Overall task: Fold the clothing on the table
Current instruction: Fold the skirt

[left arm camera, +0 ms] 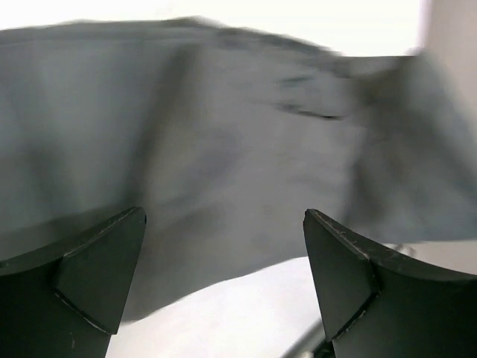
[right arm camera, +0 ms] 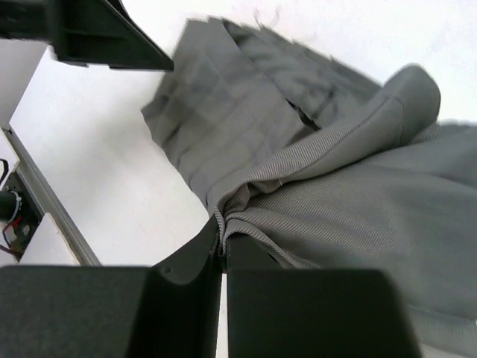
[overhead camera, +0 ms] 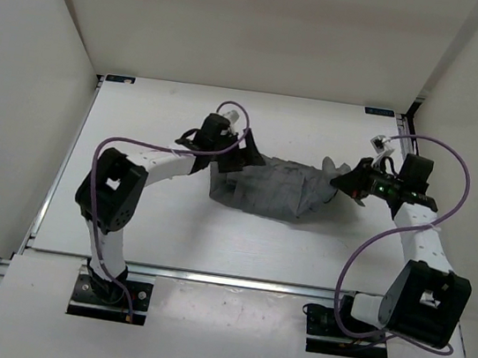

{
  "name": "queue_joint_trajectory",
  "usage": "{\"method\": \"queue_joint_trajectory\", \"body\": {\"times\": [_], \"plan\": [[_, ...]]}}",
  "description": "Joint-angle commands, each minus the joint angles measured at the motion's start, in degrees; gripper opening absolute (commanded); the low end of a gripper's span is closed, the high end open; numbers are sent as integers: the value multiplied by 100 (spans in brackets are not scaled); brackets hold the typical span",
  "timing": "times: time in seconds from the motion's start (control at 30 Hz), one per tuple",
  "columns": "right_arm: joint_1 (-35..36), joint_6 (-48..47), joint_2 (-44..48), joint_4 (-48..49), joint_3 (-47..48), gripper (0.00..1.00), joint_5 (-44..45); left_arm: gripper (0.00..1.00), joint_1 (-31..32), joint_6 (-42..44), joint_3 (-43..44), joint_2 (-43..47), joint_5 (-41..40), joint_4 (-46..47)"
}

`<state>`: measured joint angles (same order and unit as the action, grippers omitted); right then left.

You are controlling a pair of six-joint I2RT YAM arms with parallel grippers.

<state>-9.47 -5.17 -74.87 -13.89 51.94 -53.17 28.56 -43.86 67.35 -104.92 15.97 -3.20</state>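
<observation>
1. Clothing (overhead camera: 277,193) lies near the middle of the white surface (overhead camera: 169,232), between the two arms. It is a rumpled grey heap, wider from left to right than from front to back.
2. Progress, in our judgement: early. We see no clean fold and no squared edges. The fabric is bunched, with one part lapping over another out of line. Straightening it and making the folds themselves both appear left to do.
3. Right tool (right arm camera: 222,239): the jaws are closed and pinch a gathered bit of the clothing at its right end. In the right wrist view the cloth is drawn into the pinch where a ribbed band meets the pleated panel.
4. Left tool (left arm camera: 223,216): the jaws stand wide apart with nothing clamped between them. It sits at the left end of the clothing. The left wrist view shows grey fabric just ahead of the fingertips and bare surface below them. That view is blurred, so we cannot tell whether the fingers touch the cloth.
5. Appearance: mid-grey, soft and matte. Lengthwise pleats run along one panel. The thicker ribbed band curls over in a rounded hump. The creases are loose and irregular.
6. Handling, in our judgement: a limp drape that is likely to sag and slide when held at a single point.
</observation>
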Motion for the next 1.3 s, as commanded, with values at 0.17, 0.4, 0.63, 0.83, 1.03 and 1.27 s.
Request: {"method": "queue_joint_trajectory", "body": {"times": [0.17, 0.4, 0.63, 0.83, 1.03, 1.27], "plan": [[-625, 806, 341, -114, -842, 0, 280, 99, 915, -720, 832, -800, 934, 1172], [-1126, 1552, 456, -386, -1405, 1, 360, 98, 1099, -1476, 596, -1504, 1611, 1945], [-1311, 2090, 526, -431, -1872, 46, 482, 99, 1126, -1696, 411, -1645, 1681, 2130], [-1337, 2388, 430, -597, -1925, 99, 1053, 99, 1152, -1802, 524, -1786, 1787, 2227], [-1470, 3125, 360, -555, -2319, 99, 1326, 98, 1143, -2013, 603, -1883, 1884, 2482], [-1496, 4593, 52, 693, -2795, 100, 1694, 99, 1126, -1995, 481, -1891, 1963, 2482]]}}
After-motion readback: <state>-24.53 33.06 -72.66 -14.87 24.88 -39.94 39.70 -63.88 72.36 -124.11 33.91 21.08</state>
